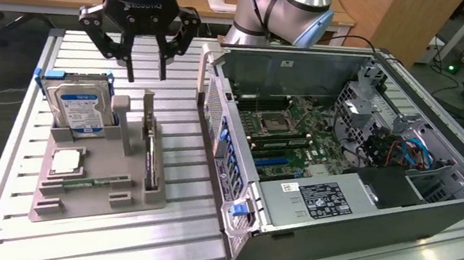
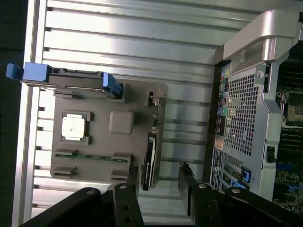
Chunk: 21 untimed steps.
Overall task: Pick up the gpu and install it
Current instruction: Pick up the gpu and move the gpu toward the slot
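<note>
Overhead, my black pincer [image 1: 145, 77] hung half open above the grey moulded tray [image 1: 82, 205], where the thin gpu [image 1: 151, 160] stood edgewise.

A silver table [image 1: 176, 250] is patterned with parallel grooves. A grey tray [image 1: 77, 207] is shown holding a silver hard drive [image 1: 81, 109], labelled in blue and white and framed in blue, and a black-edged graphics card [image 1: 152, 160]. The gripper [image 1: 145, 77] is coloured black. A green circuit board [image 1: 299, 153] is seen inside a dark grey computer case [image 1: 360, 227].
</note>
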Tool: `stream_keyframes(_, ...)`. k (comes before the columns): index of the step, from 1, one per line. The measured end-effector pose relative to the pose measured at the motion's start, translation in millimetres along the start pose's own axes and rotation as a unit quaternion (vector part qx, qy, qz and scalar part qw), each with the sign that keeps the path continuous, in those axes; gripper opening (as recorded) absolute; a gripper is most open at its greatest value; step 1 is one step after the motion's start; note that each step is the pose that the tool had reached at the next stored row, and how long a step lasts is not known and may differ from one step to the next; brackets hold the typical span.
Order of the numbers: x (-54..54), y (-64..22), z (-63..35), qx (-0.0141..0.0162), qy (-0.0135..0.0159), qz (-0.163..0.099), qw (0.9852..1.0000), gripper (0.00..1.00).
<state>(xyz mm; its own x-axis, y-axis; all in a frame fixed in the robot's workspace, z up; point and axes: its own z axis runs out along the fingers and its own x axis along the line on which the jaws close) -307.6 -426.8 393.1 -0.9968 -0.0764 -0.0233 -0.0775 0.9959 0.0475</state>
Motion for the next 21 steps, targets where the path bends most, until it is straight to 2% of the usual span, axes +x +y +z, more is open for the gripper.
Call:
stream_keyframes(3,5.2,0.3,2.2,0.0003,-0.0002,0.002,1.0000,0.53)
stream_keyframes(4,6.5,0.3,4.2,0.0006,-0.0006,0.003,1.0000,0.59)
stream_keyframes(7,6.7,0.0,8.9,0.0026,-0.0006,0.005,1.0000,0.59)
stream_keyframes(10,6.8,0.0,11.8,0.0093,-0.0004,0.005,0.9999,0.59)
stream_keyframes(16,7.1,-0.4,20.7,0.0139,-0.0009,0.018,0.9997,0.59)
stream_keyframes(21,7.3,-2.0,25.9,0.0167,-0.0084,0.028,0.9994,0.59)
